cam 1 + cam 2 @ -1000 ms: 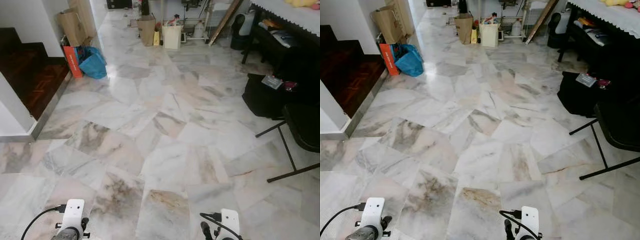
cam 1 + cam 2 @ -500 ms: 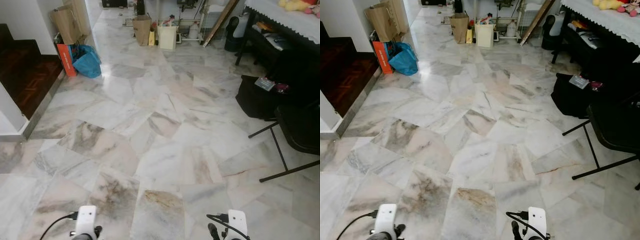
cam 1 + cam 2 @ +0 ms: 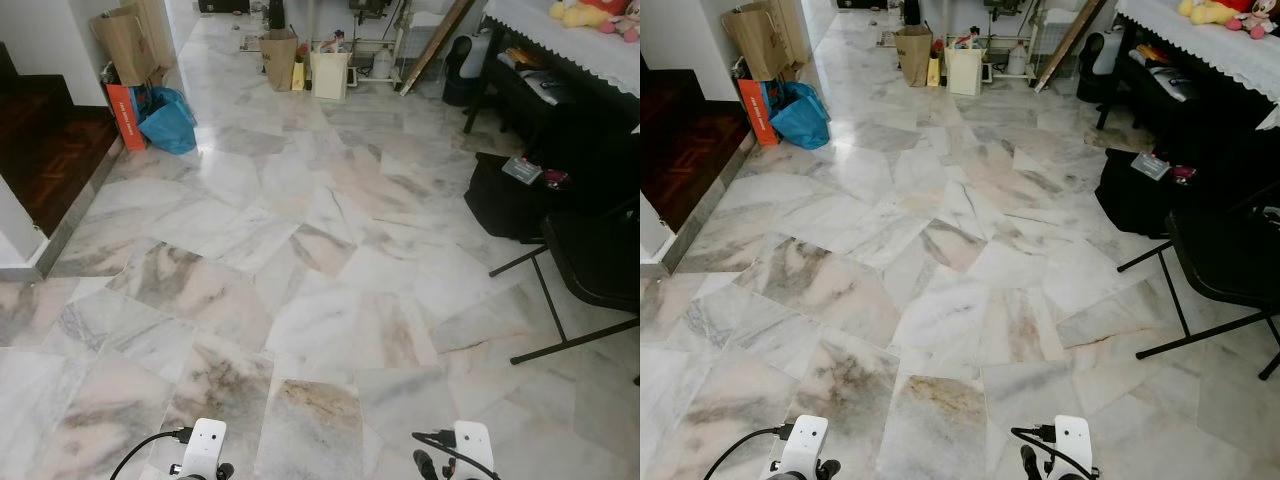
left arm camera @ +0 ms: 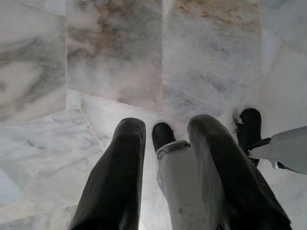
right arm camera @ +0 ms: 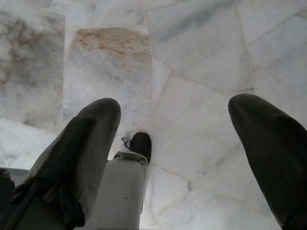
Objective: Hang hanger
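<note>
Both arms hang low over a marble floor (image 3: 320,300). My left wrist (image 3: 205,445) and right wrist (image 3: 470,445) poke in at the bottom edge of the eye views. In the left wrist view the left gripper (image 4: 165,127) points down at the floor tiles, its two black fingers (image 4: 127,143) a little apart with nothing between them; my own leg and feet lie beyond. The right gripper (image 5: 175,108) also points at the floor, its fingers (image 5: 96,124) spread wide and holding nothing.
A black folding chair (image 3: 600,260) and a black bag (image 3: 510,195) stand at the right, under a table with a white lace cloth (image 3: 570,30). Far off are a blue bag (image 3: 170,105), a paper bag (image 3: 278,58) and a white bin (image 3: 328,72). A dark wooden step (image 3: 50,140) lies left.
The whole view has shifted as I turn to the right. My left wrist has swung rightward along the bottom edge; the right wrist stays about where it was.
</note>
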